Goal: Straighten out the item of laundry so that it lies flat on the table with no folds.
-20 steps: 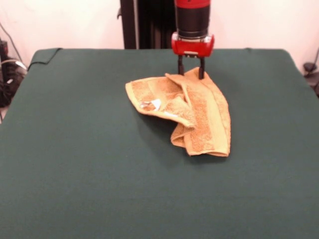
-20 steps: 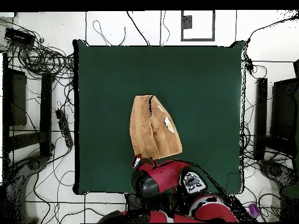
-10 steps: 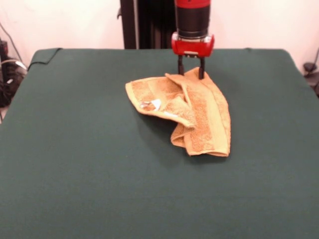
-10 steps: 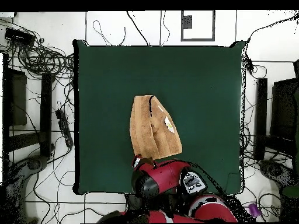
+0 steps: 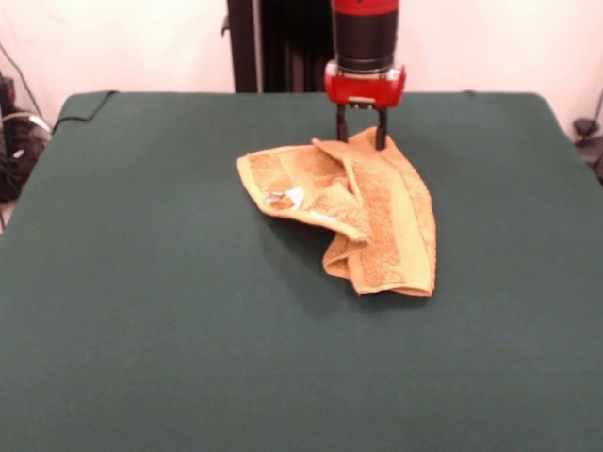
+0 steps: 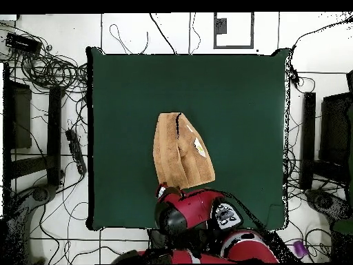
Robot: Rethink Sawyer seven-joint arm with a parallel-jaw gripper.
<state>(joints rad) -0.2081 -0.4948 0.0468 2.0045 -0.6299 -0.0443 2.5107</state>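
Though spread, tool [image 5: 362,138] at towel's [image 5: 377,217] edge

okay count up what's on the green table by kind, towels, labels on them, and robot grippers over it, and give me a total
Towels: 1, the orange-tan towel, lying folded
White labels: 1, the label on the towel
Grippers: 1, the gripper at the towel's far edge, fingers apart
Total: 3, all on or over the table

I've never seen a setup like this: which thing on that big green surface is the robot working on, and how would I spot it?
Start at the dark green table that fills the front view. Near its middle, towards the robot's side, lies a crumpled orange-tan towel, just below the red-and-black arm's tool. It is the only thing on the cloth, folded over itself, with a small white label showing.
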